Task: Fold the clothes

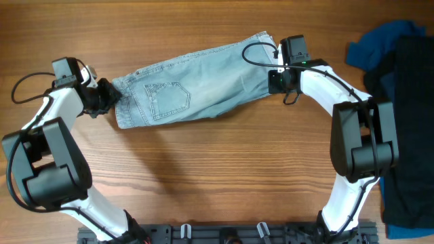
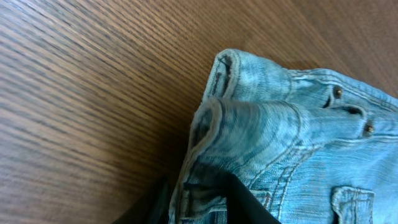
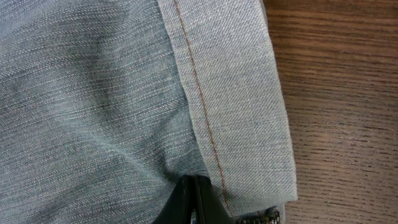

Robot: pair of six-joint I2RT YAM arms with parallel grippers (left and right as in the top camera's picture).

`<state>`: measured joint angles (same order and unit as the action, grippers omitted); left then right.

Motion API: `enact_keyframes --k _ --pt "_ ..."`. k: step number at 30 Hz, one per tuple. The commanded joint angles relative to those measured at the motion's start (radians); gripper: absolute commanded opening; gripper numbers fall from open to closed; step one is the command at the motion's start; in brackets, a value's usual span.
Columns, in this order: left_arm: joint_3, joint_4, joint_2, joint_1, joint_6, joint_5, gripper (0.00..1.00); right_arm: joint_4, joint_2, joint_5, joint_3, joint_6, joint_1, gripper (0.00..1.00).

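Observation:
The light blue denim shorts (image 1: 193, 85) lie stretched across the table, folded lengthwise, with a back pocket facing up. My left gripper (image 1: 108, 98) is closing on the waistband end, seen in the left wrist view (image 2: 208, 196) with the denim shorts (image 2: 280, 130) between the black fingers. My right gripper (image 1: 274, 80) is at the cuffed hem end. In the right wrist view its fingers (image 3: 196, 186) are closed together on the denim shorts (image 3: 93, 93) beside the stitched cuff.
A heap of royal-blue (image 1: 376, 44) and black garments (image 1: 410, 129) lies at the right edge of the wooden table (image 1: 203, 176). The arms' bases and a black rail (image 1: 230, 234) are at the near edge.

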<state>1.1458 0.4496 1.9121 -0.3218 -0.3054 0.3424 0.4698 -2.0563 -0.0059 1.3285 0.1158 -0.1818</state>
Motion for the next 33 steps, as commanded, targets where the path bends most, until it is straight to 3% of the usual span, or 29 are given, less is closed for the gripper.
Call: enact_keyframes --k 1,11,20,27,28,30,31,33 --pt "0.014 -0.027 0.006 -0.001 0.014 0.032 0.22 0.002 -0.065 0.028 -0.015 0.017 0.001 0.04" --pt "0.034 -0.096 0.006 -0.003 0.023 0.032 0.04 0.001 -0.065 0.028 -0.015 0.018 0.001 0.04" --pt "0.043 -0.100 0.005 -0.075 0.068 -0.087 0.04 0.002 -0.065 0.028 -0.015 0.017 0.001 0.04" --pt "0.043 -0.167 0.005 -0.119 0.093 -0.073 0.04 0.001 -0.065 0.028 -0.015 0.018 0.001 0.04" --pt "0.043 -0.179 0.005 -0.119 0.092 -0.060 0.06 0.001 -0.065 0.028 -0.015 0.018 0.000 0.04" --pt "0.045 -0.200 0.005 -0.119 0.092 -0.043 0.19 0.000 -0.065 0.028 -0.015 0.017 0.001 0.04" --pt "0.053 -0.199 0.004 -0.119 0.092 -0.043 0.33 -0.002 -0.065 0.028 -0.015 0.017 0.001 0.04" --pt "0.078 -0.182 -0.006 -0.119 0.092 -0.039 0.45 -0.003 -0.065 0.028 -0.015 0.017 0.001 0.04"
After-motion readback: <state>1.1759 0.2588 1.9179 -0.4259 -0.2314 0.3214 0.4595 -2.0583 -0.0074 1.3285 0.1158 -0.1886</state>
